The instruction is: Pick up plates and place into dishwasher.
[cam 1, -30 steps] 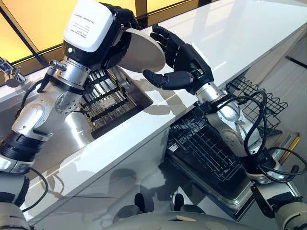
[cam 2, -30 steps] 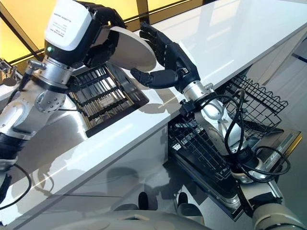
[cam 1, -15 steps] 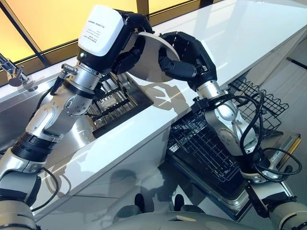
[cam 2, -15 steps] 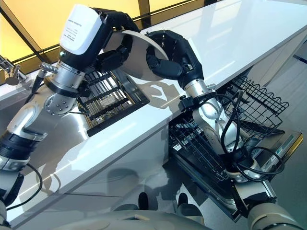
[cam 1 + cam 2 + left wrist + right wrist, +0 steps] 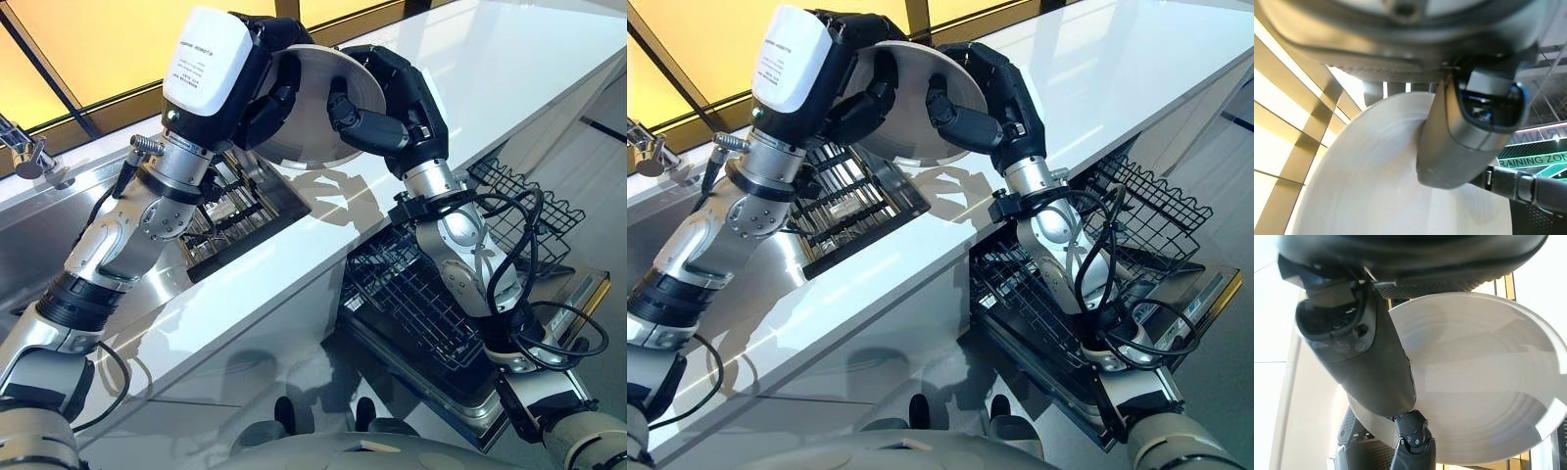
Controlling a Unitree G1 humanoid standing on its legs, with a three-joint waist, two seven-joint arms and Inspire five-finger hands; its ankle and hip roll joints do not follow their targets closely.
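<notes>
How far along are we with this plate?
Done: the round white plate is lifted above the white counter. In hand: the left hand and right hand both grip it. Left: placing it in the black wire dishwasher rack below, which looks empty.

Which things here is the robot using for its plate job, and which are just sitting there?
For the job:
- plate, gripped by both hands
- left hand
- right hand
- dishwasher rack, pulled out below the counter

Just sitting there:
- white counter
- sink rack
- tap
</notes>
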